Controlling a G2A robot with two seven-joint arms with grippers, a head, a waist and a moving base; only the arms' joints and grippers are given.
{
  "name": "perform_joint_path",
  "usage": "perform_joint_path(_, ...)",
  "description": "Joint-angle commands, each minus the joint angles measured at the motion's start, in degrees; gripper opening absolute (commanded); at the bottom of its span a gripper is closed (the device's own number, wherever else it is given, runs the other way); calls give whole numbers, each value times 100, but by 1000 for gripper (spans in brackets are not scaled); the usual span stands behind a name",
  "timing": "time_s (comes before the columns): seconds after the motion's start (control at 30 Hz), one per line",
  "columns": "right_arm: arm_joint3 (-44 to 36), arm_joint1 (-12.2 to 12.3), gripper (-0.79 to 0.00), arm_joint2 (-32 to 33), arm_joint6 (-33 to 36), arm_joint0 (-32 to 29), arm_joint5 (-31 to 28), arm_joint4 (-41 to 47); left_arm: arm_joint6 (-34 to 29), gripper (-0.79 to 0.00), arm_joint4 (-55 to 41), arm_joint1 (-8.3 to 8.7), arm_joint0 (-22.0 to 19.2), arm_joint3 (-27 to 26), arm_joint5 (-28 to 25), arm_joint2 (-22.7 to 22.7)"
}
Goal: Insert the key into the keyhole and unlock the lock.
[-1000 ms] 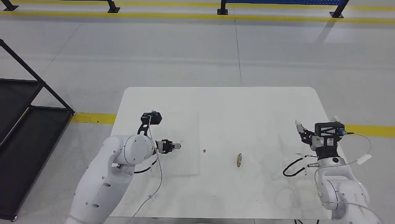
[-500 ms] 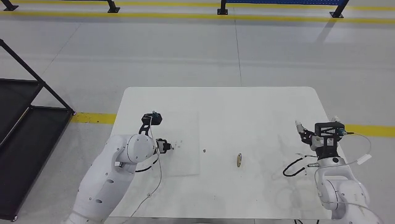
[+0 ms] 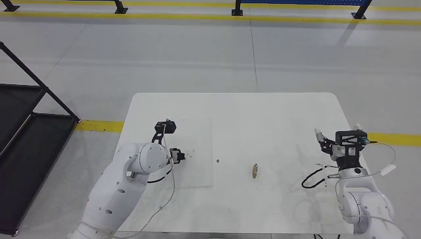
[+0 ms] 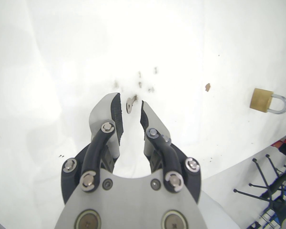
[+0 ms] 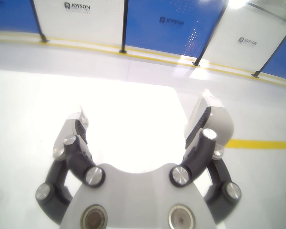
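Top view: the left hand (image 3: 179,155) hangs over the left half of the bench (image 3: 276,110). The lock (image 3: 254,170) lies near the middle, well apart from that hand. The right hand (image 3: 337,132) sits at the right edge. Against the earlier frames, the left hand has drawn back from its reach toward the lock and tipped downward, and its arm has edged slightly toward the middle. The lock and the right arm have not moved.

Left wrist view: the left hand (image 4: 130,99) is closing, its pads slightly parted, with the key (image 4: 130,103) lying flat on the bench between the tips. I cannot tell whether either pad touches it. The key looks thin, stiff and light. Flat on a smooth top, it will likely skid or tip when pinched. The round bow is the place to hold, leaving the blade free. The lock (image 4: 262,100) lies on its side far beyond, with a brass body and a steel shackle. It is probably dense, rigid and slick enough to slide under a push, so its body wants bracing. Its keyhole is not visible.

Right wrist view: the right hand (image 5: 145,110) is wide open and holds nothing, above the bench's far corner (image 5: 62,91).
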Motion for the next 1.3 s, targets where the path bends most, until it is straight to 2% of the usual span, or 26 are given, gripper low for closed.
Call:
perform_joint_path(0.0, 0, 0, 0, 0, 0, 0, 0, 0, 3, -610, -16, 0, -16, 30, 0, 12)
perform_joint_path(0.33, 0, 0, 0, 0, 0, 0, 0, 0, 33, -686, -25, 2, -99, 215, 6, 94)
perform_joint_path(0.4, 0, 0, 0, 0, 0, 0, 0, 0, 26, -785, -37, 3, -110, 226, 6, 109)
perform_joint_path(0.6, 0, 0, 0, 0, 0, 0, 0, 0, -71, -785, 122, 23, -119, 112, 8, 131)
perform_joint_path(0.9, 0, 0, 0, 0, 0, 0, 0, 0, -168, -785, 412, 70, 12, -456, -10, 44)
perform_joint_path(1.1, 0, 0, 0, 0, 0, 0, 0, 0, 111, -785, -390, 77, 221, -953, -98, -392)
perform_joint_path(1.27, 0, 0, 0, 0, 0, 0, 0, 0, 482, -785, -1940, 67, 570, -1241, -342, -1063)
